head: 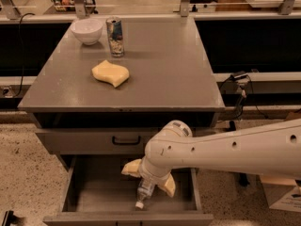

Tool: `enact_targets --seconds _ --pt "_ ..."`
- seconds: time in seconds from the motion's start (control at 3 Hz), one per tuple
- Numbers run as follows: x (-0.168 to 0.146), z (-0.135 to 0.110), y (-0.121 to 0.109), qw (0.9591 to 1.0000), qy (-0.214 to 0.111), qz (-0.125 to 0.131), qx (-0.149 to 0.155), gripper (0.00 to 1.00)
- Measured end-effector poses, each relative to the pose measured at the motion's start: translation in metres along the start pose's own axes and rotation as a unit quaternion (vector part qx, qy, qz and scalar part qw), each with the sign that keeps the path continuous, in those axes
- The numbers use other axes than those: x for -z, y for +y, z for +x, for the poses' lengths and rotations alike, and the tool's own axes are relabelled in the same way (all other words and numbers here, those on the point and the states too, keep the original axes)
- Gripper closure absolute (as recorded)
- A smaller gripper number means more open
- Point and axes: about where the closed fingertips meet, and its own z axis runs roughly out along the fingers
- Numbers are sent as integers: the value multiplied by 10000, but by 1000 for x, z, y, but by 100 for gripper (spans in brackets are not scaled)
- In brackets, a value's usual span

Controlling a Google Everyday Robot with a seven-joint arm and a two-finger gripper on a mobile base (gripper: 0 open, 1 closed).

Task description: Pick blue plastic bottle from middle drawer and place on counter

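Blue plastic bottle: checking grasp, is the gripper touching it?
Cannot tell. Camera view: gripper sits over the blue plastic bottle in the middle drawer; its wrist hides any contact.
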Motion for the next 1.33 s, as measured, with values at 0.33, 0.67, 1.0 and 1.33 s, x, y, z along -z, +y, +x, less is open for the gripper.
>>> enact_targets --seconds 0.33,0.67,1.0,1.33 --pt "-18 10 -3 9999 111 65 89 0" --pt "-42 22 -11 9992 245 155 279 0" --pt "-61 31 -16 9983 260 287 443 0" --pt "-81 34 -13 9977 89 402 535 0"
